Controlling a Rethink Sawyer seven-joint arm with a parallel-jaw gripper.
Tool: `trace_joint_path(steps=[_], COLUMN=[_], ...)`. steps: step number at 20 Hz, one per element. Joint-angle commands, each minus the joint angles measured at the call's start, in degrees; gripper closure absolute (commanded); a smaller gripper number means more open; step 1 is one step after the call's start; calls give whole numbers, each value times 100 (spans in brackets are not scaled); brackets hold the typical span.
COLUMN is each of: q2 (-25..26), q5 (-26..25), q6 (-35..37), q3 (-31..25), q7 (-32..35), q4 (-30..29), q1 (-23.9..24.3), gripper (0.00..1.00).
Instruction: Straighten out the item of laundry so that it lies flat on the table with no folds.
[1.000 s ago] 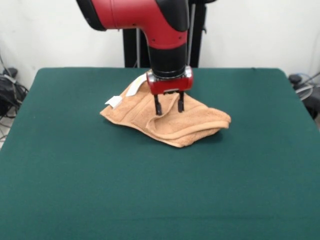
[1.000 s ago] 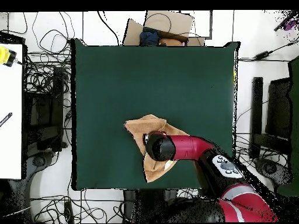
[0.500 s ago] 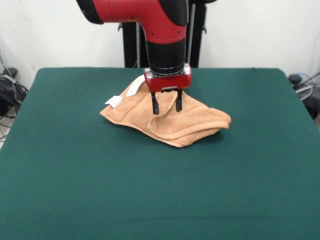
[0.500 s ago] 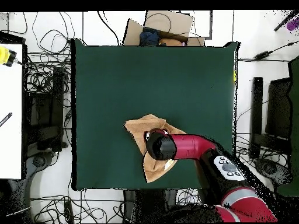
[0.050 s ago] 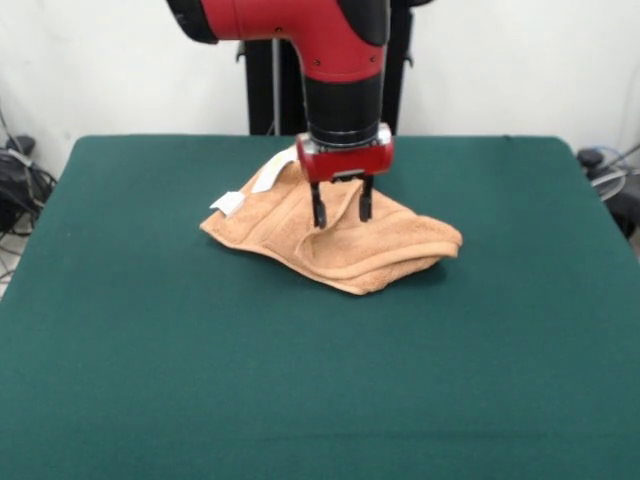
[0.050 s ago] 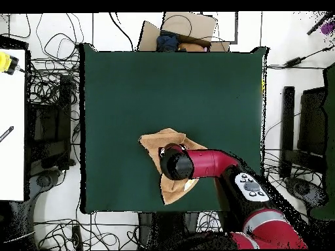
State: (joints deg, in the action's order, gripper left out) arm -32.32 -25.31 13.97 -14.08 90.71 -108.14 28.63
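So the towel [image 5: 335, 240] is sitting a bit toward 12 o'clock from the middle of the counter [image 5: 150, 380] in the front view, bunched into a rumpled heap with folds stacked along its 5 o'clock side. The white label [image 5: 227, 203] pokes out at the heap's 9 o'clock corner, and the white loop [image 5: 270, 172] sticks up around 11 o'clock, right next to the arm's wrist.

The gripper [image 5: 341, 205] comes straight down over the top of the heap. The two dark fingers [image 5: 318, 208] are spread apart with a clear gap between them, so they're released, not pinching anything. Their tips look like they're at the cloth's surface, with a raised ridge of towel showing between them, but I can't tell for sure whether they actually touch it.

In the overhead view the arm [image 6: 209, 163] reaches in from about 4 o'clock and its round black end covers the middle of the towel [image 6: 157, 140], so the fingers are hidden there. There the tan cloth sticks out at 10 o'clock and 6 o'clock from under it, down near the counter's [image 6: 131, 78] 6 o'clock edge.
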Motion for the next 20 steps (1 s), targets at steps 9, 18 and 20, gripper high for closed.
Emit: trace_joint_path(steps=[9,18,20], q2=[334,33,-91], q5=[-789,-744,-721], q6=[-225,170,332], q3=[301,278,444], q7=[237,340,401], q4=[737,724,800], q1=[-471,-660,-823], gripper=[0,0,0])
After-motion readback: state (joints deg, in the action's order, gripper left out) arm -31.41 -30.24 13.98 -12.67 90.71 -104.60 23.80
